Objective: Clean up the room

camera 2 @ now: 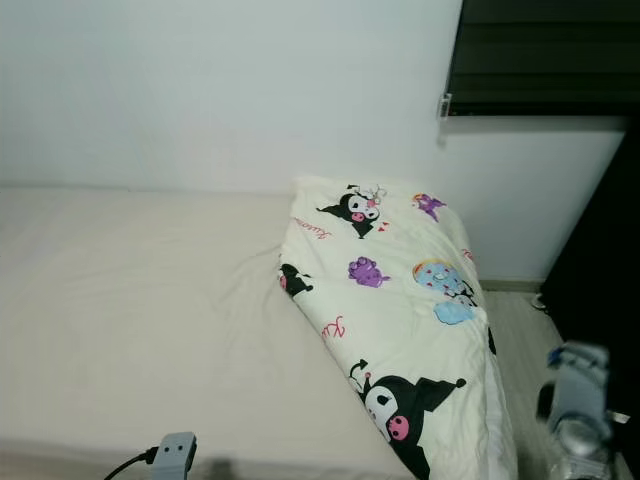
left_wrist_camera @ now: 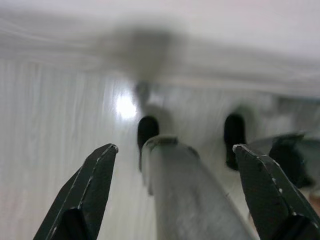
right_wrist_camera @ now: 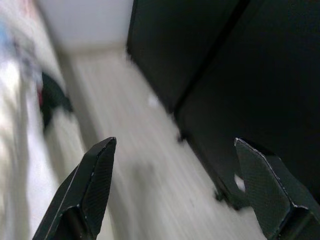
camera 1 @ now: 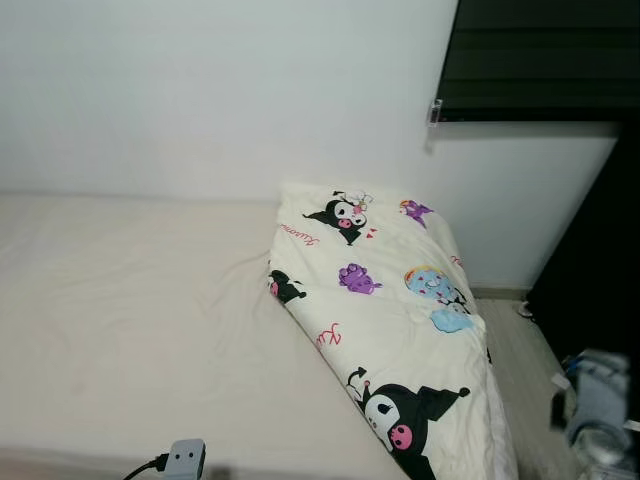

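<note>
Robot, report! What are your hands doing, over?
Left gripper open, empty, near floor. Right gripper open, empty, beside bed. Cartoon blanket bunched on bed. Nothing blocking it.

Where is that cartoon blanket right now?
In the head views, the cartoon blanket lies folded along the right side of the bed, its far end against the white wall.

Bed with cream sheet is carrying a folded cartoon-print duvet, lying along its right side, running from far wall to near edge.
</note>
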Robot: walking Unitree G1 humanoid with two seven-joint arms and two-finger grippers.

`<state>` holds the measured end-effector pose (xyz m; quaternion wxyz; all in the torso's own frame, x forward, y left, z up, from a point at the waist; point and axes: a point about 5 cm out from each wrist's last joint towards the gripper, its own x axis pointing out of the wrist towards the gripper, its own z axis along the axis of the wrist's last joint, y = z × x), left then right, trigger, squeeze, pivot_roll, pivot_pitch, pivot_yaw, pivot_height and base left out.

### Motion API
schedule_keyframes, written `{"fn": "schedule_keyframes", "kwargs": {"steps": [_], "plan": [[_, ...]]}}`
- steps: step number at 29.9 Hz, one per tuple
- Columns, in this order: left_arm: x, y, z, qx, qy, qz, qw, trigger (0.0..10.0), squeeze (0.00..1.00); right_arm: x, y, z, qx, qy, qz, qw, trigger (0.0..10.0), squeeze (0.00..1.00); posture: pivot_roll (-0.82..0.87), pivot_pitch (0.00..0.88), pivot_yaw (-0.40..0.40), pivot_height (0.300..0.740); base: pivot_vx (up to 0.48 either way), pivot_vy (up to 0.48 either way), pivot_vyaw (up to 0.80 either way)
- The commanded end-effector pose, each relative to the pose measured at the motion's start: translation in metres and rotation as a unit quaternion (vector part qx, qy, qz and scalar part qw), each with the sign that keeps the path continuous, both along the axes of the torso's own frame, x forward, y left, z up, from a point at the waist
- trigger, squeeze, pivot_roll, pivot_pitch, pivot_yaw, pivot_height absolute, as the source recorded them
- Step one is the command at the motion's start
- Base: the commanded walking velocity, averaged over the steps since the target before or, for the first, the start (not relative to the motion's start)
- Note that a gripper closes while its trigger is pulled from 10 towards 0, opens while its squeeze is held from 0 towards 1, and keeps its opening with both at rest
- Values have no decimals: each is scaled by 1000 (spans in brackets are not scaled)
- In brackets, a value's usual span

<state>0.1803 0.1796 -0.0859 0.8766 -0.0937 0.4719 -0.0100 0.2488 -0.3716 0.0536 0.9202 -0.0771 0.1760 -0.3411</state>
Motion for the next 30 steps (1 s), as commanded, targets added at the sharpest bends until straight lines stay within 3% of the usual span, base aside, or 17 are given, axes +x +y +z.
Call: {"fn": "schedule_keyframes", "kwargs": {"steps": [1, 4, 7, 9, 12, 21, 30], "plan": [[13, 2, 7, -11, -31, 18, 999, 10000, 0, 11, 8, 5, 39, -48, 15, 998, 10000, 0, -61, 16, 5, 695, 0, 0, 0], [36, 3, 21, -36, -83, 42, 995, 10000, 0, 26, 18, 17, 82, -112, 48, 989, 10000, 0, -57, 17, 5, 680, 0, 0, 0], [42, 3, 25, -43, -96, 47, 993, 10000, 0, 30, 20, 20, 90, -124, 55, 987, 10000, 0, -57, 17, 5, 675, 0, 0, 0], [57, 5, 35, -55, -126, 57, 989, 10000, 0, 37, 26, 26, 119, -156, 71, 978, 10000, 0, -57, 17, 5, 665, 0, 0, 0], [68, 5, 43, -60, -144, 58, 986, 10000, 0, 39, 29, 25, 134, -165, 75, 974, 10000, 0, -57, 17, 5, 650, 0, 0, 0], [68, 1, 43, -67, -146, 58, 985, 10000, 0, 38, 27, 25, 158, -180, 75, 968, 10000, 0, -52, 31, 19, 620, 0, 0, 0], [57, 6, 36, -60, -130, 61, 988, 10000, 0, 31, 13, 28, 150, -181, 49, 971, 10000, 0, -39, 39, 23, 580, 0, 0, 0]]}}
